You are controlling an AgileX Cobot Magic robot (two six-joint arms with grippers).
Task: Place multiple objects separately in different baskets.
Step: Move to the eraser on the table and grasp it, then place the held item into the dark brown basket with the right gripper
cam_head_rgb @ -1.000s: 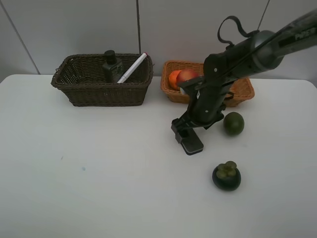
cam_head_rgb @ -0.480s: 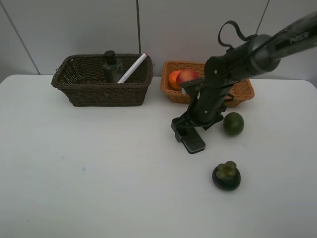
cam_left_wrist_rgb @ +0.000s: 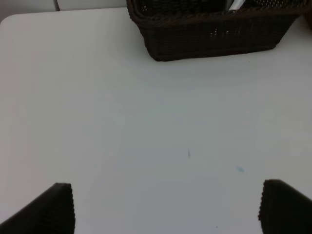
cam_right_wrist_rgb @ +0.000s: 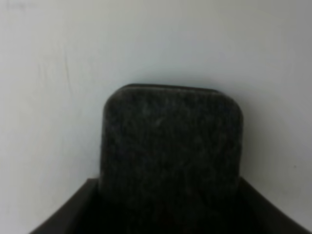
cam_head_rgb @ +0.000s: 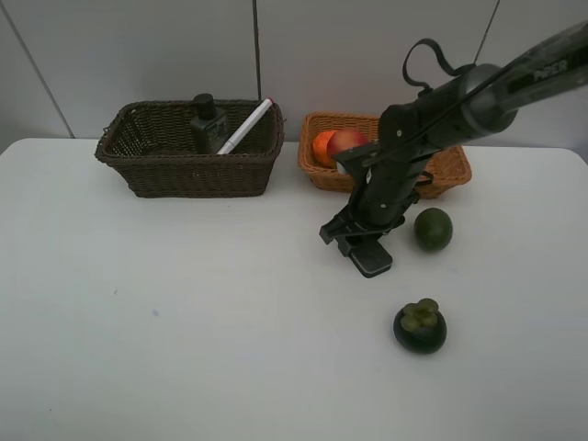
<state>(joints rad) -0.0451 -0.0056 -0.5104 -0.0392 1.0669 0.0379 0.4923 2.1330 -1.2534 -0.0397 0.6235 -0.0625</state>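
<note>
The grey-black eraser block (cam_head_rgb: 372,260) lies on the white table (cam_head_rgb: 184,312) in front of the orange-tan basket (cam_head_rgb: 452,167). My right gripper (cam_head_rgb: 358,243) is down over it, its jaws shut against the block's two sides; the right wrist view shows the eraser block (cam_right_wrist_rgb: 170,151) filling the gap in the right gripper (cam_right_wrist_rgb: 170,214). The lime (cam_head_rgb: 433,229) and the mangosteen (cam_head_rgb: 420,325) rest on the table to the right. An orange (cam_head_rgb: 322,147) and a pomegranate (cam_head_rgb: 347,141) sit in the orange-tan basket. The dark brown basket (cam_head_rgb: 188,170) holds the pump bottle (cam_head_rgb: 208,122) and marker (cam_head_rgb: 246,125). My left gripper (cam_left_wrist_rgb: 165,209) is open above bare table.
The dark brown basket (cam_left_wrist_rgb: 209,34) stands beyond the left gripper across bare tabletop. A pale wall rises behind both baskets. The right arm (cam_head_rgb: 459,101) reaches over the orange-tan basket from the back right.
The right gripper's jaws have come together onto the eraser block, which has shifted slightly to the right. The left gripper has not changed.
</note>
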